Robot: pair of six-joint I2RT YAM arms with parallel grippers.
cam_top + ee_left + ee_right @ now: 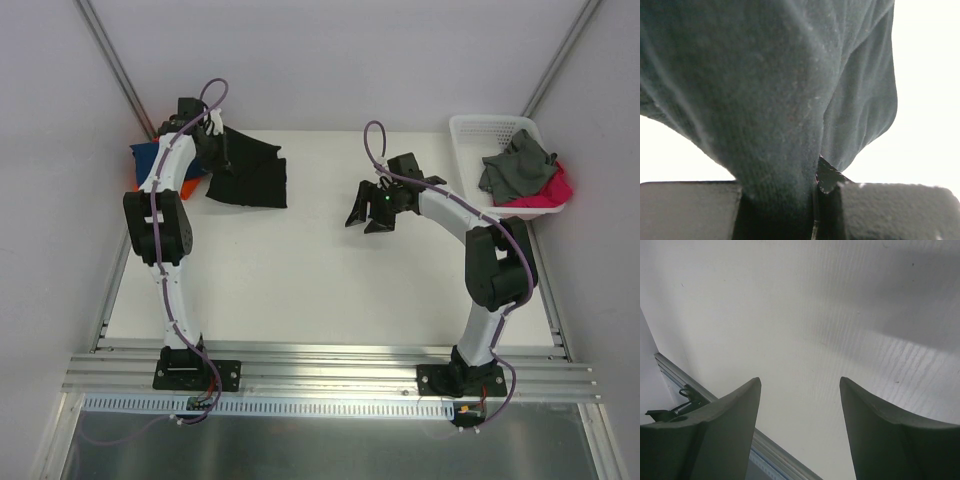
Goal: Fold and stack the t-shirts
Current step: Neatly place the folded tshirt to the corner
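Stacking appears to be the step in hand: the black t-shirt (252,180) is pinched between the clenched jaws of the left gripper (815,187), cloth draped beyond them. A carry onto the blue t-shirt (144,156) beside the jaws, then release, is called for. The right gripper (374,210) is held clear of all cloth, jaws spread, nothing between.
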